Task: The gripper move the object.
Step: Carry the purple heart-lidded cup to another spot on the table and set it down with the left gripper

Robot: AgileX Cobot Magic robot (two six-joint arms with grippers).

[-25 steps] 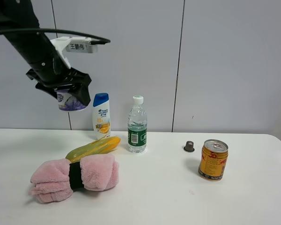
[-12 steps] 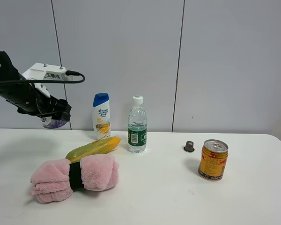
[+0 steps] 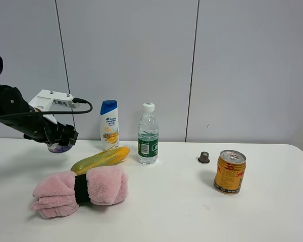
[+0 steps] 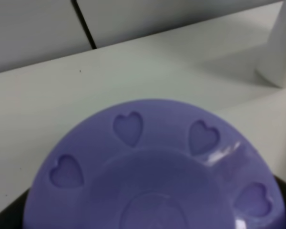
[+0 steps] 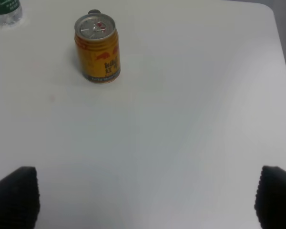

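My left gripper (image 3: 59, 139) is shut on the small round tub (image 3: 58, 147), whose purple underside shows below the dark jaws. It holds the tub low over the table's back left, left of the shampoo bottle (image 3: 109, 122). A white labelled box (image 3: 53, 99) and a black cable sit on top of the gripper. In the left wrist view the tub's lavender lid (image 4: 152, 167), embossed with hearts, fills the picture. My right gripper (image 5: 145, 200) is open and empty over bare table, with its dark fingertips (image 5: 14, 195) at the picture's corners. It is out of the exterior view.
A pink rolled towel (image 3: 81, 189) with a dark band lies front left, with a corn cob (image 3: 101, 159) behind it. A water bottle (image 3: 148, 134) stands mid-back. A gold-red can (image 3: 230, 172) (image 5: 97, 47) and a small dark cap (image 3: 204, 158) are on the right.
My left gripper has carried the tub down and to the left, from higher up left of the shampoo bottle to just over the table's back left. Nothing else has moved.
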